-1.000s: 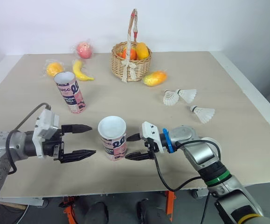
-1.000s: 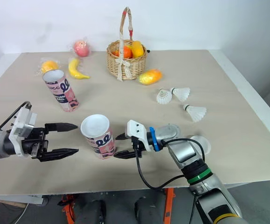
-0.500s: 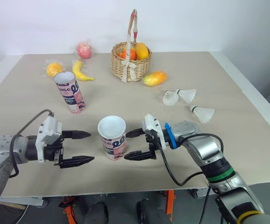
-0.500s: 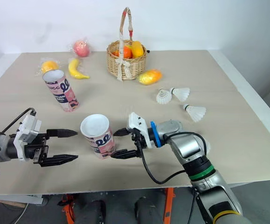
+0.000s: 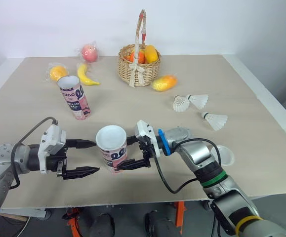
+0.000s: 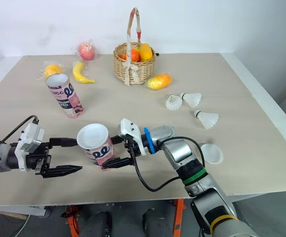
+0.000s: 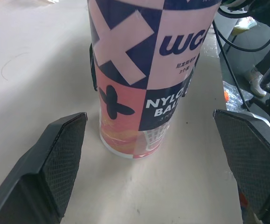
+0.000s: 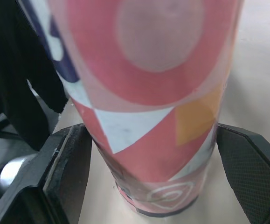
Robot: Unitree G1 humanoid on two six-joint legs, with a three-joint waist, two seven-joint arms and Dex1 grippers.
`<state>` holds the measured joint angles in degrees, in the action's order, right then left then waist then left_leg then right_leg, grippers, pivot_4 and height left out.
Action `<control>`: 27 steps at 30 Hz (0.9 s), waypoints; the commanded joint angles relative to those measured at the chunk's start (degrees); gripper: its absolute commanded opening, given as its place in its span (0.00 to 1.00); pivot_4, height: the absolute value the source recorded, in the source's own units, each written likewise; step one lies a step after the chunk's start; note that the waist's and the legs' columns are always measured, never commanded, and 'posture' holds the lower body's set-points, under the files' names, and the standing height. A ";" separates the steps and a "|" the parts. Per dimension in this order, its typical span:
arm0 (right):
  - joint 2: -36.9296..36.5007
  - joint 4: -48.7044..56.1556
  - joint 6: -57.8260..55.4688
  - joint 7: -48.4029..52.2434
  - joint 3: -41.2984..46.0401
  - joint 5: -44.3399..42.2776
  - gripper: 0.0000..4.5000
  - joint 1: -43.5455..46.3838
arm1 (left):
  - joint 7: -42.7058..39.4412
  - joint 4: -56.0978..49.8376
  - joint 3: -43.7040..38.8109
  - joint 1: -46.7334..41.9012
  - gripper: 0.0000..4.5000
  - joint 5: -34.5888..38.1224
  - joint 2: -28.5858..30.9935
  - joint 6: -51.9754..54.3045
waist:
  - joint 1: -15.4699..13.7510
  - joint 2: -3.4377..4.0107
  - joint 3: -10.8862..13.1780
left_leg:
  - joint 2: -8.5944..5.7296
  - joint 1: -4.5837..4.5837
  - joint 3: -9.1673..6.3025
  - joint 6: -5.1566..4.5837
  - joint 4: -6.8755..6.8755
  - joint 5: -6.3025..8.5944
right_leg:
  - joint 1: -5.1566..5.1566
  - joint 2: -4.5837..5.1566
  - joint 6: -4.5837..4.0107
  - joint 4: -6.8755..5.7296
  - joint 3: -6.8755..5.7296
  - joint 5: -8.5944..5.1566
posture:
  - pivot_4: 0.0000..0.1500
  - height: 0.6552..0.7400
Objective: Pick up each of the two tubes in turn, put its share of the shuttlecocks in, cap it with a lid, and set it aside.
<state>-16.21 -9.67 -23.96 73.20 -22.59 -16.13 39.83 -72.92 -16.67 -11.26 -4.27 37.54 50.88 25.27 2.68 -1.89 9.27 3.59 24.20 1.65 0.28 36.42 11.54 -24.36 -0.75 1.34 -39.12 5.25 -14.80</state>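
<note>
pinches tube (image 5: 111, 148) at lower centre with right gripper (image 5: 129, 153), one finger on each side. long axis near upright, top leaning slightly left, open mouth up. holds left gripper (image 5: 87, 157) spread, tips just beside tube's left side. far tube (image 5: 74, 97) standing at upper left, well apart. shuttlecocks (image 5: 198, 100) and lid (image 5: 222, 155) at right; bare table (image 5: 143, 111) between, front edge near.

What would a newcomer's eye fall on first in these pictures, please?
Front and centre, the near tube leans to the robot's left, clasped by the right gripper, while the open left gripper hovers beside it. Farther back stand a second tube and a fruit basket, and three shuttlecocks lie to the right.
</note>
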 commanded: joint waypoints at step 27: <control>-11.64 3.79 0.01 -5.48 19.73 -5.17 0.46 2.35 | -0.99 1.20 2.45 -3.04 1.00 -1.50 -0.82 -1.74 | -0.14 0.02 0.01 | -0.03 0.03 -0.05 0.00 0.02 0.00 | 0.04 0.06 -0.04 -0.01 -0.11 -0.01 | 1.00 1.00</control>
<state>-26.38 -8.25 -23.66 70.25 -8.11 -19.32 41.33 -73.46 -15.45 -8.87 -6.35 36.15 50.25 24.67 2.54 -1.87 9.28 3.55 24.23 1.60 0.28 36.43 11.54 -24.32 -0.70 1.29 -39.13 5.14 -14.81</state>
